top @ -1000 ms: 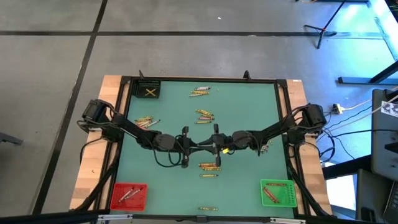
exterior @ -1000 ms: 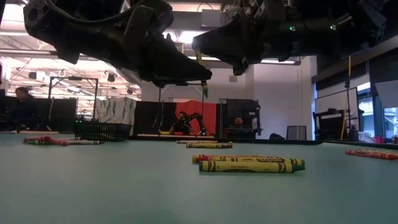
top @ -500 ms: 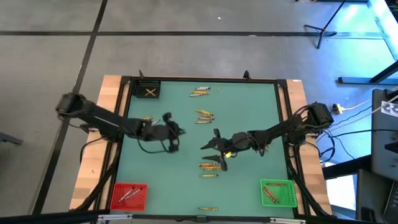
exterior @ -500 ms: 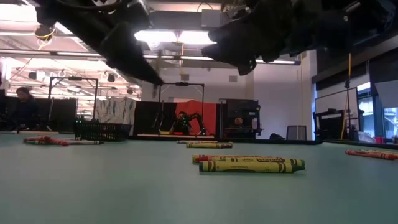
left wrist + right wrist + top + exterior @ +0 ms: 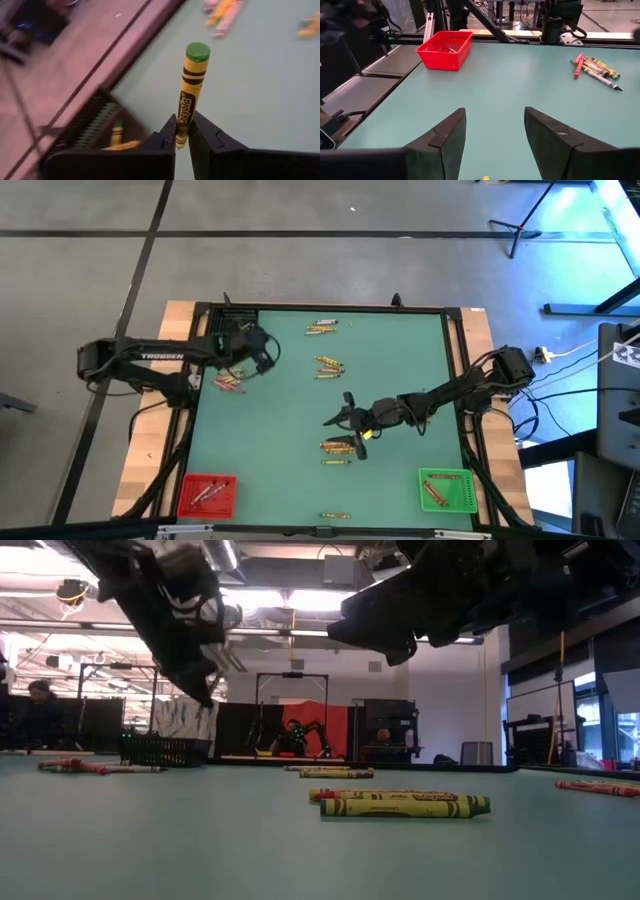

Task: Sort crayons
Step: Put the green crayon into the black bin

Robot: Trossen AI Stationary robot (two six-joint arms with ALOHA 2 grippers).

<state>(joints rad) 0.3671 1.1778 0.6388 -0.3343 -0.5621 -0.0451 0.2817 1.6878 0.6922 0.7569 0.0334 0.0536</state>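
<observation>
My left gripper (image 5: 262, 348) hangs at the table's far left, beside the black bin (image 5: 238, 326), shut on a yellow crayon with a green end (image 5: 189, 95). The bin (image 5: 87, 131) has yellow crayons in it. My right gripper (image 5: 340, 420) stands open above the table's middle, nothing between its fingers (image 5: 492, 135). Just nearer than it, a few crayons (image 5: 337, 447) lie flat on the mat, and they show close up in the low view (image 5: 405, 805). My left gripper pinches the crayon's near end (image 5: 179, 136) between its two fingers. The crayon sticks out past the fingertips, in line with the fingers, its flat green end (image 5: 197, 51) farthest from them. It is lifted clear of the table.
More crayon clusters lie at the far middle (image 5: 322, 328), the centre (image 5: 328, 365), the left (image 5: 229, 383) and the near edge (image 5: 335, 515). A red bin (image 5: 207, 495) sits at the near left and a green bin (image 5: 447, 489) at the near right, both holding crayons.
The two grippers met over the table's middle on one crayon. My right gripper has opened and stayed there. My left gripper, still shut, has swung with the crayon toward the table's left and far edges, ending beside the black bin.
</observation>
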